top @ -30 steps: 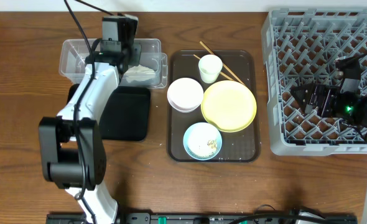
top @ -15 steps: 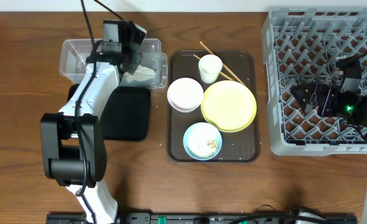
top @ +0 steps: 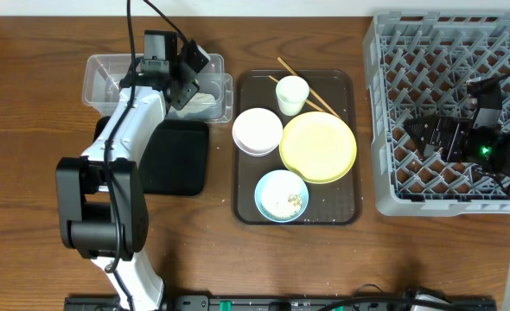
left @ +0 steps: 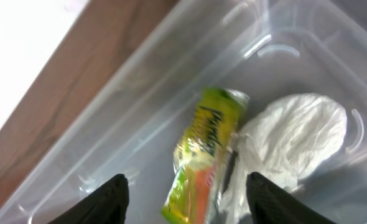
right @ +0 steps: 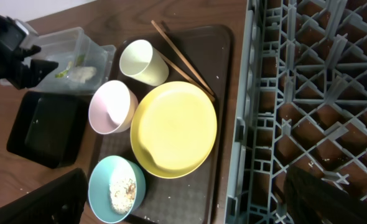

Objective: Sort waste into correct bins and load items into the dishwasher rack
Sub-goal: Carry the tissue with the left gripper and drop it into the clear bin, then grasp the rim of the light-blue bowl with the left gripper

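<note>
Though creased, glossy green-and-orange wrapper (left: 205, 152)

The wooden counter (top: 30, 173) bears a clear tub (top: 95, 86) and black tray (top: 181, 164) at left. A brown serving tray (top: 333, 203) lies centrally, the grey rack (top: 411, 86) at right.

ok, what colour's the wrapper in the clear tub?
The wrapper is green-yellow with orange; best in left wrist view.
</note>
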Controlling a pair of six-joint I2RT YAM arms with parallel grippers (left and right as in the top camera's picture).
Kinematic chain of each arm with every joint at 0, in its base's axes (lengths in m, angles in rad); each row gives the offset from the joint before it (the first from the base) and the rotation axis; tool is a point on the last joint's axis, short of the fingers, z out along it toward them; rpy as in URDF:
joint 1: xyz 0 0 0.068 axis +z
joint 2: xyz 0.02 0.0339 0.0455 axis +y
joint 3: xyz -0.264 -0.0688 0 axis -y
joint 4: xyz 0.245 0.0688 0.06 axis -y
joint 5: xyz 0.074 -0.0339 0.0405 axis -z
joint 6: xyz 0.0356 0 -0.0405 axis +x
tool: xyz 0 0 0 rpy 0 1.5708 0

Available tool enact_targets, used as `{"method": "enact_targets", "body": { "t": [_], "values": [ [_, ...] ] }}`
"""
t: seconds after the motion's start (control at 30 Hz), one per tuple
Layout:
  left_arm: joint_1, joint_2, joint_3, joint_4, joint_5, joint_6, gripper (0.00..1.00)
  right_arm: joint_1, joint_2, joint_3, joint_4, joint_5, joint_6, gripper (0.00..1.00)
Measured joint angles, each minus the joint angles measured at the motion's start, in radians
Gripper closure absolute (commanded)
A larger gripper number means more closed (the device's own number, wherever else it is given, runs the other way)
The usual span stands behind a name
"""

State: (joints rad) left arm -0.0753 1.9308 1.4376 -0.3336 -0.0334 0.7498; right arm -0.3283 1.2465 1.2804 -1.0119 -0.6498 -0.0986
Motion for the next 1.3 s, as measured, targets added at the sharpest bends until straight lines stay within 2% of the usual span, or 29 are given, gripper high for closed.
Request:
{"method": "enact_targets", "body": {
  "t": [0.1,0.27,0.4,0.47,0.63,0.77,0.93,1.07,1.3],
  "values": [
    [0.0,-0.027,-0.002,0.052,0.0,-0.049,0.34,0.0,0.0,0.0,0.0,0.0,0.0,0.01],
    [0.0,-0.179,-0.003,0.068,0.023,-0.271,0.34,0.0,0.0,0.0,0.0,0.0,0.0,0.02],
    [0.0,-0.35,-0.001,-0.1,0.145,-0.497,0.43,0.0,0.0,0.0,0.002,0.0,0.0,0.01],
    [-0.001,-0.404,0.002,-0.2,0.227,-0.572,0.5,0.0,0.0,0.0,0.002,0.0,0.0,0.01],
    [-0.046,-0.43,0.002,-0.455,0.404,-0.687,0.56,0.0,0.0,0.0,0.003,0.0,0.0,0.01],
    [-0.137,-0.415,-0.027,-0.55,0.454,-0.745,0.57,0.0,0.0,0.0,0.007,0.0,0.0,0.01],
    [-0.318,-0.412,-0.058,-0.562,0.407,-0.853,0.55,0.0,0.0,0.0,0.007,0.0,0.0,0.01],
    [-0.473,-0.38,-0.072,-0.558,0.302,-0.965,0.55,0.0,0.0,0.0,0.007,0.0,0.0,0.01],
    [-0.657,-0.21,-0.075,-0.504,0.192,-1.126,0.56,0.0,0.0,0.0,0.006,0.0,0.0,0.01]
  ]
}}
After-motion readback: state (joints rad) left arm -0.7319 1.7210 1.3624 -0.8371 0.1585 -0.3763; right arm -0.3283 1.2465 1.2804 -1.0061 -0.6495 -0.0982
